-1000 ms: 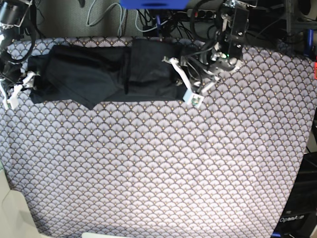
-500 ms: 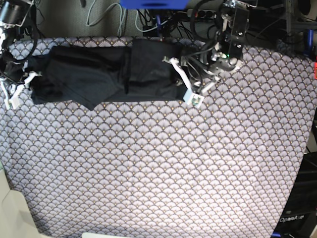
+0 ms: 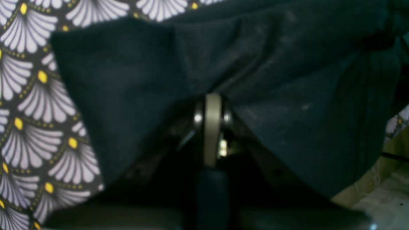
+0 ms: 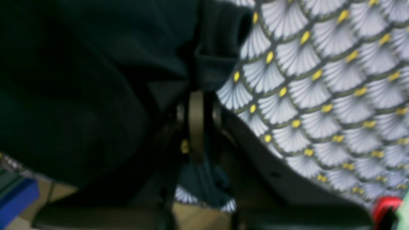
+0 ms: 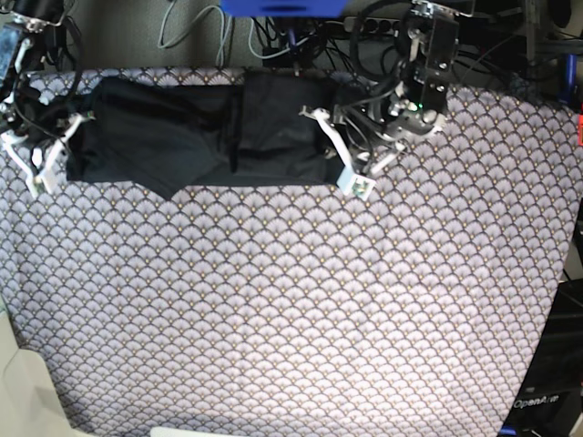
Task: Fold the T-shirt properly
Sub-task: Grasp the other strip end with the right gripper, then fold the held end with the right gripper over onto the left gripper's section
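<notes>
The black T-shirt [image 5: 200, 137] lies as a long, roughly folded band across the far edge of the table. My left gripper [image 5: 330, 146] is at its right end and is shut on the cloth. In the left wrist view the T-shirt [image 3: 287, 80] bunches around the closed left gripper [image 3: 212, 102]. My right gripper [image 5: 66, 137] is at the shirt's left end. In the right wrist view the right gripper [image 4: 196, 92] is shut on a rolled edge of the T-shirt [image 4: 80, 80], and that end looks raised off the cloth.
The scallop-patterned tablecloth [image 5: 291, 300] covers the whole table. Cables and equipment crowd the space behind the back edge, with a blue object [image 5: 282, 7] at top centre. A pale object [image 5: 23, 391] sits at the front left corner.
My right gripper has closed on the shirt's left end and moved toward the middle of the shirt, pulling that end up and inward. The left gripper has held its grip and barely shifted.
</notes>
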{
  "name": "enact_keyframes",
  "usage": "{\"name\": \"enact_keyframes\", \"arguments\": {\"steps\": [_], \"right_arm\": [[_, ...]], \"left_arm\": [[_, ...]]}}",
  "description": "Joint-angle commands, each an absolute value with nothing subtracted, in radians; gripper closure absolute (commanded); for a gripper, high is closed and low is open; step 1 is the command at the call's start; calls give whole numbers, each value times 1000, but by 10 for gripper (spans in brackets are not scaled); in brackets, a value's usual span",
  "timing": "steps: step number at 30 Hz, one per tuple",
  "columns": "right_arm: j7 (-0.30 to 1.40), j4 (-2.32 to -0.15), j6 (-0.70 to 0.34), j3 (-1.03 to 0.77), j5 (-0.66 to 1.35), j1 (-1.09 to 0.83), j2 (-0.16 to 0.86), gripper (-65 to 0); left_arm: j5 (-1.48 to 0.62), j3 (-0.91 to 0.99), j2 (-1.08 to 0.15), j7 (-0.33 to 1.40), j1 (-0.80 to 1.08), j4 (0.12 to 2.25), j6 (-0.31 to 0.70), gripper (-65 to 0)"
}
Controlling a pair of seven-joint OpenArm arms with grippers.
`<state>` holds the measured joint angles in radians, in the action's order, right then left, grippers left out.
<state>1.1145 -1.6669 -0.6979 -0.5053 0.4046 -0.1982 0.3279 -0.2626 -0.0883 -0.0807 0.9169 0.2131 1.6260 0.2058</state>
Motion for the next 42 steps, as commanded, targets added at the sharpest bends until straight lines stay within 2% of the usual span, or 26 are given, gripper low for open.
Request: {"name": "enact_keyframes", "arguments": {"steps": [1, 9, 13, 23, 34, 39, 42], "right_arm": [[1107, -1724, -698, -510, 429, -189, 341, 0], [1262, -1942, -698, -464, 432, -177, 288, 0], [1325, -1956, -698, -461, 432, -157, 234, 0], [1337, -1960, -698, -295, 433, -157, 127, 0], [1339, -1977, -698, -252, 438, -139, 16, 0], [1357, -1977, -698, -220, 584, -125, 10, 0], [1368, -1977, -698, -220, 601, -116, 7, 0]], "left_arm": [[-140, -76, -102, 1009, 217, 1610, 151, 0], [-142, -76, -97, 1009, 206, 1610, 151, 0], [-142, -76, -97, 1006, 205, 1610, 151, 0], [-143, -74, -97, 1001, 168, 1618, 157, 0], [-145, 45, -54, 1001, 163, 1724, 160, 0], [-145, 42, -54, 1001, 162, 1710, 162, 0], [-145, 45, -39, 1001, 162, 1719, 162, 0]]}}
